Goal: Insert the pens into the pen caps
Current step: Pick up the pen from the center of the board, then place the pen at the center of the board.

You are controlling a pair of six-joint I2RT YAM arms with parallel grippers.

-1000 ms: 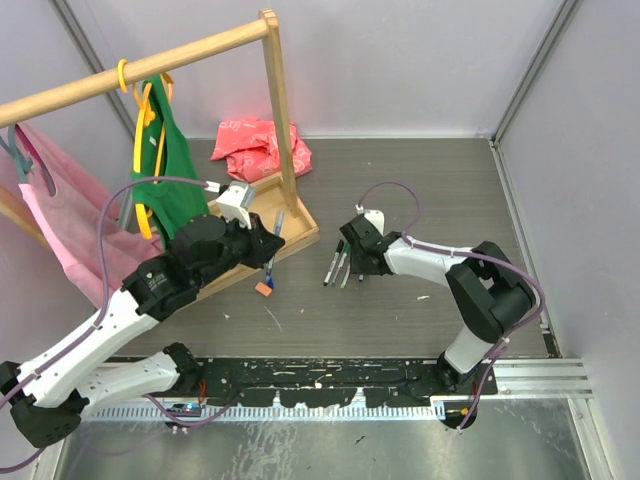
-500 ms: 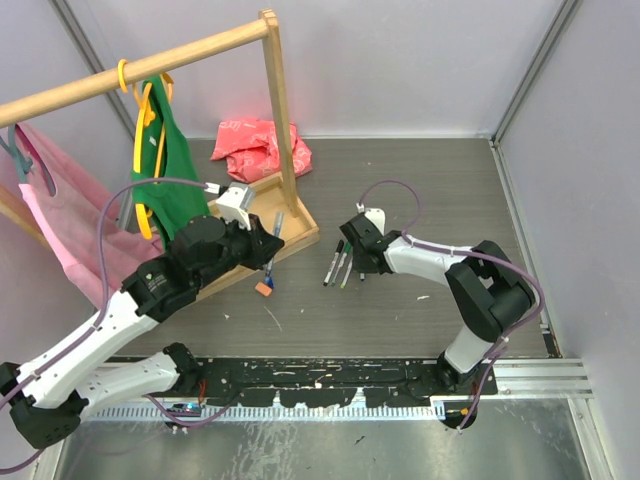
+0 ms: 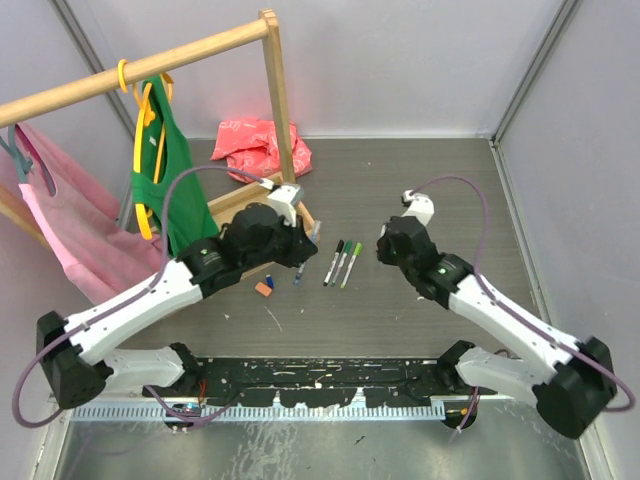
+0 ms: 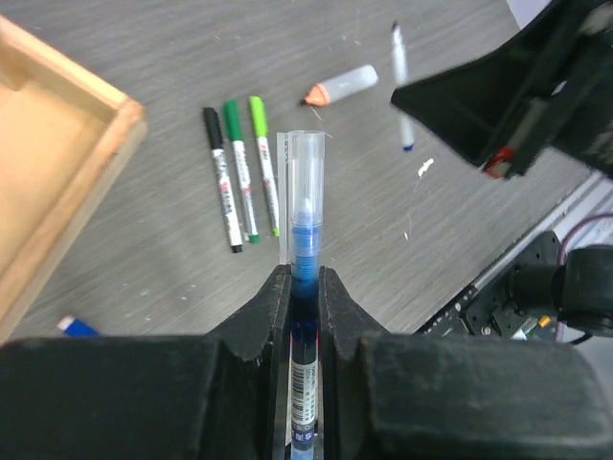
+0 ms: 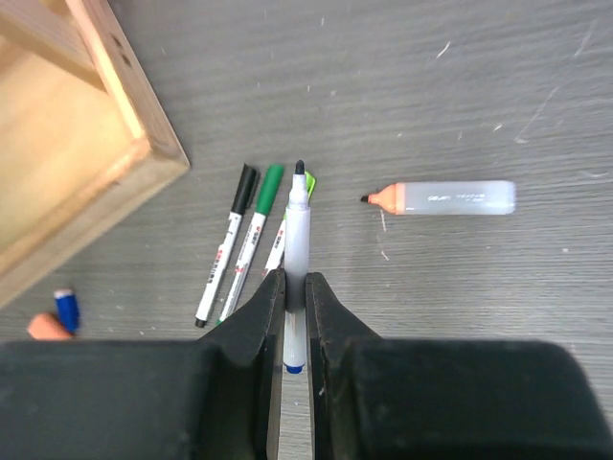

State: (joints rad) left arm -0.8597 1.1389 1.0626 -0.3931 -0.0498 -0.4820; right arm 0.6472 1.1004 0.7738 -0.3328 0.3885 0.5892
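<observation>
My left gripper is shut on a blue pen whose clear front end points out past the fingers; in the top view it hangs left of the pens. My right gripper is shut on a white pen with a black tip and a blue end, and hangs right of them. A black pen, a green pen and a light green pen lie side by side on the table. An orange-tipped marker lies beyond. A blue cap and an orange cap lie to the left.
A wooden tray forms the base of a clothes rack at the back left, with a green garment and a pink one hanging. A red bag lies behind the rack.
My left gripper has moved right with the blue pen, close to the three pens. My right gripper has risen from the pens and moved right, holding the white pen.
</observation>
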